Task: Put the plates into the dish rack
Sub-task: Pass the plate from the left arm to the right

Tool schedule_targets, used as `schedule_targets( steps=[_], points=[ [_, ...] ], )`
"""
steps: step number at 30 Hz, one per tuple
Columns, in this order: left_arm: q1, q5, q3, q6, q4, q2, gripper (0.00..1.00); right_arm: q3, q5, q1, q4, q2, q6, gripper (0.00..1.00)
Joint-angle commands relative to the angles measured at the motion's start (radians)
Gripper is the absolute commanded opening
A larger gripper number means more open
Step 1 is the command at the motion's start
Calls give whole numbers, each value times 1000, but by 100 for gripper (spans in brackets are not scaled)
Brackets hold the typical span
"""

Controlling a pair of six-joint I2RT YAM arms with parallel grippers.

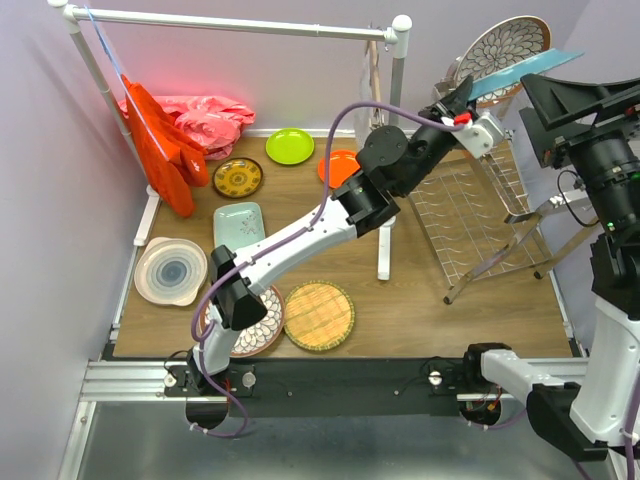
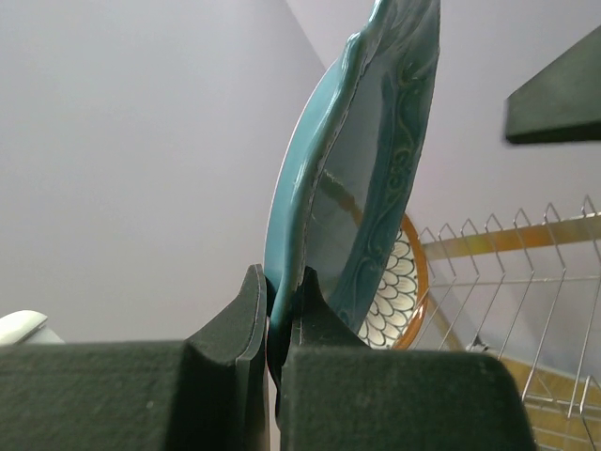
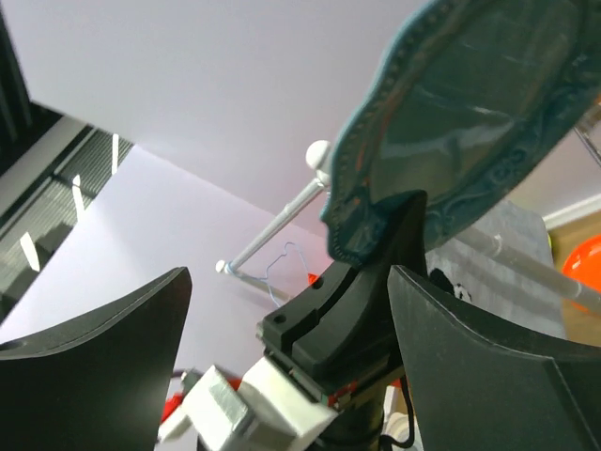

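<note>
My left gripper [image 1: 462,100] [image 2: 282,282] is shut on the lower rim of the teal scalloped plate [image 1: 525,68] [image 2: 366,160] [image 3: 470,113] and holds it on edge, high over the back of the dish rack [image 1: 470,210] [image 2: 526,272]. Just behind it, a brown-rimmed floral plate [image 1: 505,45] [image 2: 399,291] stands upright in the rack. My right gripper [image 3: 286,282] is open with nothing between its fingers. It sits close below and to the right of the teal plate, looking up at the left gripper.
On the table lie the lime green plate [image 1: 290,146], orange plate [image 1: 338,165], yellow-brown patterned plate [image 1: 238,177], mint tray [image 1: 238,225], white ringed plate [image 1: 171,270], woven yellow plate [image 1: 319,316] and a floral plate [image 1: 265,325] under the left arm. The white rail [image 1: 240,25] holds a red cloth; a pink one lies on the table.
</note>
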State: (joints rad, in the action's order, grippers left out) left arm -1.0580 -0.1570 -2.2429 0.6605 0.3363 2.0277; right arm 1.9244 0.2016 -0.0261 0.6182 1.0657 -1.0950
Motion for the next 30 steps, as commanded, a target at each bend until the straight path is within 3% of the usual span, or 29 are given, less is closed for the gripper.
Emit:
schedule_targets(
  steps=[1, 10, 19, 30],
  points=[
    [-33, -61, 0, 154, 240, -47, 0, -73, -74, 14, 9, -4, -124, 91],
    [-59, -61, 55, 234, 282, -72, 0, -65, -149, 22, 15, 17, -149, 86],
    [-71, -59, 75, 269, 308, -77, 0, -74, -240, 55, 17, 22, -167, 70],
    [-89, -49, 129, 321, 329, -103, 0, -76, -206, 109, 28, 56, -212, 65]
  ],
)
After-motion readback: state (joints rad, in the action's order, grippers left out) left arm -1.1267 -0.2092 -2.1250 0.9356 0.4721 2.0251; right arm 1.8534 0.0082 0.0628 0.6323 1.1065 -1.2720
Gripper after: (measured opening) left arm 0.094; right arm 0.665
